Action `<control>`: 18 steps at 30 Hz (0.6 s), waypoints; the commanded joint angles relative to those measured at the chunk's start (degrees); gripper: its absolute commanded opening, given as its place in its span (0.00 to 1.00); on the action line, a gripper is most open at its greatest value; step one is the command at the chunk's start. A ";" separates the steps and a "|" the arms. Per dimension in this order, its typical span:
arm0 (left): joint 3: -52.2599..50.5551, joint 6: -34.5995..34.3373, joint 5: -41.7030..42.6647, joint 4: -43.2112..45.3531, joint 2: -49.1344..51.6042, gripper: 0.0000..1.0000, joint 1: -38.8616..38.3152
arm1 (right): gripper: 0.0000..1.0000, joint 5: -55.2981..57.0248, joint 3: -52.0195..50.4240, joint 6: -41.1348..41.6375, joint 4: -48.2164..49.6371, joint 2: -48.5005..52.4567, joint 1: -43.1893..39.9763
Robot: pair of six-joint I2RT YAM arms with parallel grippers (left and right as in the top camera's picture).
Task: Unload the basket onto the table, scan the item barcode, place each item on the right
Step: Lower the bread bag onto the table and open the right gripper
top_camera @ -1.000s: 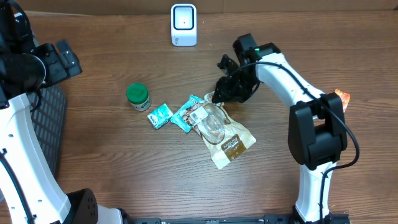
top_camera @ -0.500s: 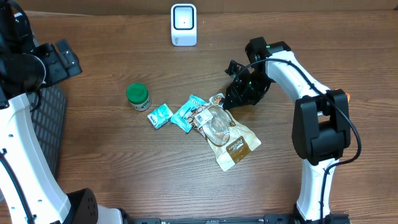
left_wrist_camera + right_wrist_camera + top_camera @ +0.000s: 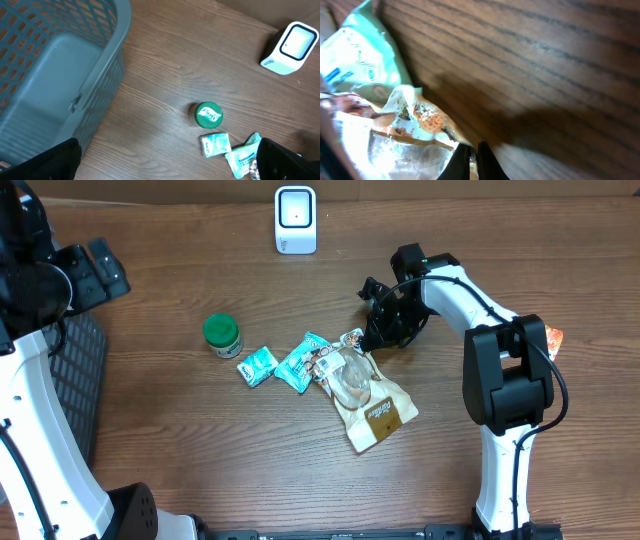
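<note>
A clear snack bag [image 3: 366, 396] with a brown label lies at mid-table, its top corner partly over the larger of two teal packets [image 3: 300, 361]. My right gripper [image 3: 372, 336] is down at the bag's upper right corner. In the right wrist view its fingers [image 3: 474, 162] are shut, with a thin strip of the bag's edge [image 3: 427, 122] pinched between them. The white barcode scanner [image 3: 296, 220] stands at the back centre. My left gripper [image 3: 96, 272] hovers wide open over the far left, holding nothing [image 3: 167, 170].
A green-lidded jar [image 3: 221, 333] stands left of the smaller teal packet [image 3: 256, 366]. A grey basket [image 3: 55, 60] sits at the table's left edge. An orange item [image 3: 552, 338] lies behind the right arm. The scanner [image 3: 291, 47] and the jar [image 3: 208, 114] also show in the left wrist view.
My right gripper dipped back to the bag's upper corner and closed from half open. The bag shifted slightly. The left arm stayed still.
</note>
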 commanded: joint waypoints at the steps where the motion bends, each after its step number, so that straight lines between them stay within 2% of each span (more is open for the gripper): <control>1: 0.57 0.46 0.28 0.04 0.09 0.99 -0.02 | 0.04 -6.19 0.98 0.33 -0.81 -0.44 -2.47; 6: 0.55 0.00 3.67 -0.07 0.09 1.00 -0.02 | 0.04 -7.10 0.98 8.04 -0.96 -4.85 -7.48; 10: 0.55 0.00 8.83 0.02 0.09 1.00 -0.04 | 0.04 -3.74 0.98 12.41 -1.01 -8.68 -10.40; 11: 0.55 -0.02 10.40 0.02 0.09 0.96 -0.13 | 0.04 -2.86 0.98 13.25 -1.09 -9.40 -10.91; 14: 0.37 -2.16 16.24 -0.28 0.79 0.64 -0.81 | 0.04 -1.36 0.98 13.60 -1.68 -10.08 -11.32; 15: -0.11 -3.87 17.46 -0.28 1.22 0.45 -1.62 | 0.04 -1.05 0.96 13.62 -2.08 -10.08 -11.32; 16: -0.63 -5.35 17.59 -0.24 1.62 0.17 -2.40 | 0.04 -0.92 0.90 13.62 -2.34 -10.08 -11.32; 17: -1.53 -7.54 17.31 -0.28 2.10 0.04 -3.52 | 0.04 -0.55 0.87 13.62 -2.75 -10.08 -11.32; 18: -2.73 -9.97 17.29 -0.04 2.56 0.04 -4.74 | 0.04 -0.33 0.90 13.64 -3.08 -10.08 -11.32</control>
